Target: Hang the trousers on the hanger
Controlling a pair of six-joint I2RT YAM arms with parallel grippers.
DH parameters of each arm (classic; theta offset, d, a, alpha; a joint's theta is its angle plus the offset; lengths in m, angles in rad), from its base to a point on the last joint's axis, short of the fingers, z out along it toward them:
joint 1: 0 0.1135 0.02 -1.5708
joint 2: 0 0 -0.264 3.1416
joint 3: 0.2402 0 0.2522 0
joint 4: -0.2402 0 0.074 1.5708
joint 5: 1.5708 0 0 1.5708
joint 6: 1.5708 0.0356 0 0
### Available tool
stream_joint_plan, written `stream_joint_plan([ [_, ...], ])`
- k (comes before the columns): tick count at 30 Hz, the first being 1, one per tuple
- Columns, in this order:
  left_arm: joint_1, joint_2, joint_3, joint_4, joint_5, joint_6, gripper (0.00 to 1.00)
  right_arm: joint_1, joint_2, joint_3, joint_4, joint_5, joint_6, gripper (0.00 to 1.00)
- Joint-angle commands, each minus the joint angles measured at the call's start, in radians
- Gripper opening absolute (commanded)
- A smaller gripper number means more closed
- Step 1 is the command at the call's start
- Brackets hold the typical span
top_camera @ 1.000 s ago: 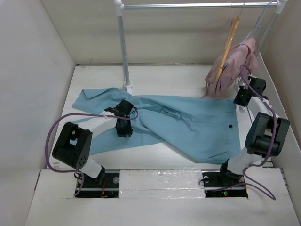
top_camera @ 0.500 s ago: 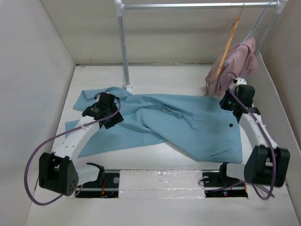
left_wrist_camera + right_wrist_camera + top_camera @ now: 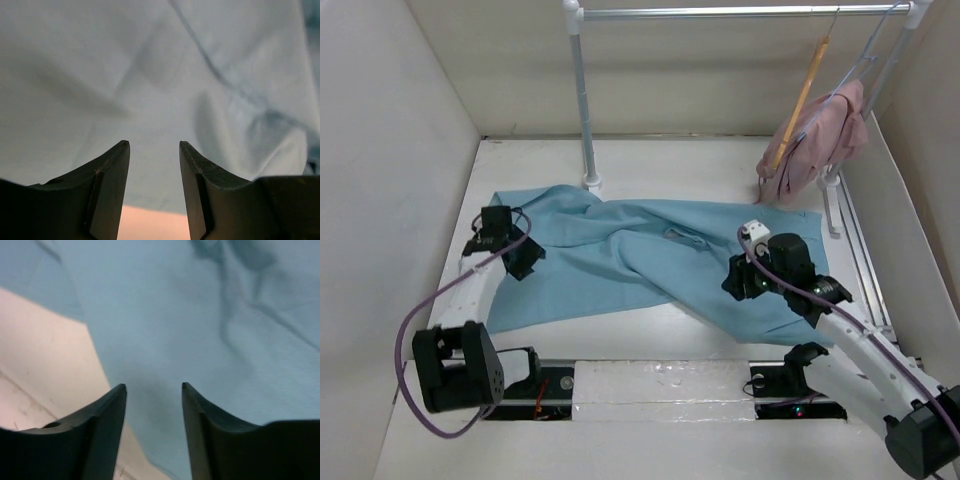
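Trousers: light blue, lying spread out across the middle of the worktop. The long axis runs from the left edge to the right edge, with the leg ends to the left and the broad waist part to the near right.
Hanger: tan wood, hooked on the rail over the far right corner. It hangs slanted beside a pink garment and is not touching the trousers.
Left hand: low over the leg end by the left edge. The jaws are moderately parted with nothing between them, and cloth fills its view.
Right hand: low over the waist part, towards the near right. The jaws are parted just as far and are empty, and the cloth's border shows beside its fingertips.
Governing relation: from both hands the hanger lies towards the far right corner. The right hand is the nearer, and the left is well apart from it.
Judgement: neither hand has a grip yet. Cloth and hanger have to meet at the right end of the long axis, so the reach probably suits the right arm.
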Motion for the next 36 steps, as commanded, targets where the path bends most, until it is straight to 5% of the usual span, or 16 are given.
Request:
stream_joint_plan([
  [1, -0.074, -0.13, -0.113, 0.021, 0.117, -0.012, 0.4, 0.1, 0.015, -0.015, -0.05, 0.037, -0.018, 0.56],
  [9, -0.591, 0.069, 0.015, -0.011, -0.129, -0.115, 0.39, 0.361, 0.395, 0.158, 0.022, 0.106, -0.046, 0.69],
  [12, -0.602, 0.168, 0.005, 0.052, -0.087, -0.097, 0.42, 0.37, 0.478, 0.141, 0.085, 0.123, -0.041, 0.65],
  [16, -0.59, 0.331, -0.032, 0.107, 0.028, -0.077, 0.36, 0.379, 0.538, 0.115, 0.102, 0.16, -0.029, 0.24],
  [21, -0.546, 0.3, -0.151, 0.118, 0.234, -0.066, 0.24, 0.463, 0.457, 0.069, 0.026, 0.136, -0.016, 0.11],
  [28, -0.47, 0.01, -0.135, -0.217, 0.246, 0.04, 0.32, 0.533, 0.269, 0.031, -0.177, 0.013, -0.019, 0.09],
  [32, -0.48, -0.044, -0.014, -0.403, 0.04, 0.06, 0.33, 0.543, 0.204, 0.068, -0.272, -0.013, -0.044, 0.09],
  [36, -0.468, -0.063, 0.203, -0.482, -0.192, 0.045, 0.33, 0.543, 0.216, 0.106, -0.314, 0.025, -0.077, 0.4],
])
